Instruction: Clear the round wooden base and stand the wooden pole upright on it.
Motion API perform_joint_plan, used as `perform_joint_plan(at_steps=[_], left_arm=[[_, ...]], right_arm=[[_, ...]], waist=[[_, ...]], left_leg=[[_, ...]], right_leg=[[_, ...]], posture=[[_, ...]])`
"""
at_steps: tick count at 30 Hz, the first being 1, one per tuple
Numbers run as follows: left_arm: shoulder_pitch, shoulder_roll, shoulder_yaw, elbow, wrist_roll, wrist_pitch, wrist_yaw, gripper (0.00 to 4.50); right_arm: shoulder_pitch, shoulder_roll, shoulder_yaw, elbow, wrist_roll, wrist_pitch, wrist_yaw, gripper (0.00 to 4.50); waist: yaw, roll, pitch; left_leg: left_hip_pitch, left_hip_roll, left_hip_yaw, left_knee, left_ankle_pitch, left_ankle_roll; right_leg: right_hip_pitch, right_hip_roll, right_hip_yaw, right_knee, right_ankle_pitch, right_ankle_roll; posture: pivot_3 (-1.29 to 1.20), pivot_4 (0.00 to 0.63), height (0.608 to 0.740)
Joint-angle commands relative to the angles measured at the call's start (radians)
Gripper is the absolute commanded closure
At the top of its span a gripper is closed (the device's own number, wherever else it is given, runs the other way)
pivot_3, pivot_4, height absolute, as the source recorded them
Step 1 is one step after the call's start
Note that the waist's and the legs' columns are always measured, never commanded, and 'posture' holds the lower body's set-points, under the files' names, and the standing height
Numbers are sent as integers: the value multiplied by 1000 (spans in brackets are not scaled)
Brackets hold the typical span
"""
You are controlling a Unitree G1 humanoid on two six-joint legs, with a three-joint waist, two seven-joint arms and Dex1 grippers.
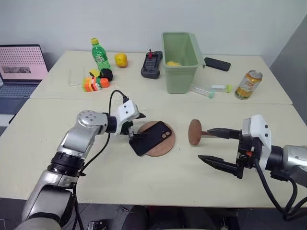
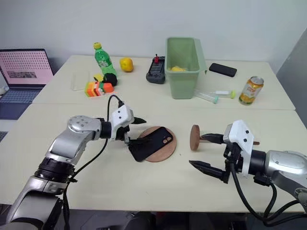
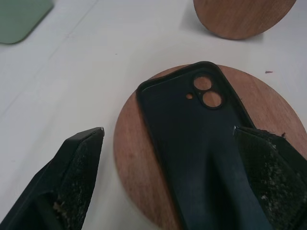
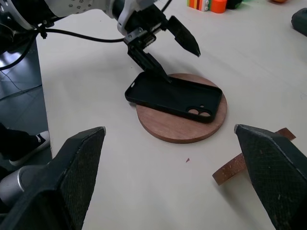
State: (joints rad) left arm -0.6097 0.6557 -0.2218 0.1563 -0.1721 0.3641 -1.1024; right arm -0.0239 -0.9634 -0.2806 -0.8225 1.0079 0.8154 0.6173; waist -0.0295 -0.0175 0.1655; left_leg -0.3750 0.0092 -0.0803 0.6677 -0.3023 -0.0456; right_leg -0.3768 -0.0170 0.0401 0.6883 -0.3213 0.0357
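I see the flat round reddish-brown wooden base lying near the middle of the pale desk, with a black phone case lying open side up across it; the case's end nearer my left arm overhangs the disc's rim. My left gripper is at that overhanging end with its jaws spread wide. In the right wrist view one black finger comes down to the case's edge and the other stands clear above it, so nothing is gripped. In the left wrist view one finger sits over the case and the other over bare desk beside the base.

The thin dark-brown wooden pole with its round reddish-brown end disc lies on its side on the desk, just to the right of the base and apart from it, the disc standing on edge. My right gripper hangs beside it, jaws released and wide, one above the rod and one in front, holding nothing.
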Motion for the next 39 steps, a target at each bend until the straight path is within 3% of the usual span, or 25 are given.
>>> perform_joint_plan(at_steps=[1, 21, 28, 31, 35, 39], left_arm=[[-51, -42, -40, 65, 62, -13, 31, 379], [-95, -126, -65, 170, 136, -32, 43, 4467], [-104, -118, 10, 91, 70, 12, 47, 4467], [-95, -59, 129, 91, 24, 70, 89, 4467], [-81, 48, 313, 244, -6, 82, 200, 4467], [-15, 165, 404, 411, 7, 13, 220, 4467]], right_arm=[[-21, -16, -20, -41, 28, -7, 2, 0], [-12, -33, -39, -55, 50, -18, 18, 0], [-26, -43, -29, -39, 30, -22, 41, 0], [-44, -49, -9, -29, 24, -24, 58, 0], [-127, -43, 83, -5, -22, -27, 71, 0], [-245, -5, 193, 34, -77, -39, 89, 0]], waist=[[1, 0, 0], [3, 0, 0], [3, 0, 0], [2, 0, 0], [-13, 0, 0], [-18, 0, 0]], left_leg=[[0, 0, 0, 0, 0, 0], [-5, -1, -3, 9, 0, 1], [-6, -1, -3, 9, 0, 1], [-6, -1, -3, 9, 0, 1], [-5, 1, -3, 9, -1, 1], [-5, 1, -3, 8, -1, 1]], right_leg=[[0, 0, 0, 0, 0, 0], [1, 0, -2, 2, 0, 0], [0, -1, -2, 2, 0, 0], [0, 0, -2, 2, 0, 0], [-3, 0, -1, 5, 0, 0], [-7, -1, -1, 8, 0, 0]], posture=[[0, 150, 740], [0, 150, 740], [0, 150, 740], [0, 150, 740], [0, 150, 740], [0, 150, 740]])
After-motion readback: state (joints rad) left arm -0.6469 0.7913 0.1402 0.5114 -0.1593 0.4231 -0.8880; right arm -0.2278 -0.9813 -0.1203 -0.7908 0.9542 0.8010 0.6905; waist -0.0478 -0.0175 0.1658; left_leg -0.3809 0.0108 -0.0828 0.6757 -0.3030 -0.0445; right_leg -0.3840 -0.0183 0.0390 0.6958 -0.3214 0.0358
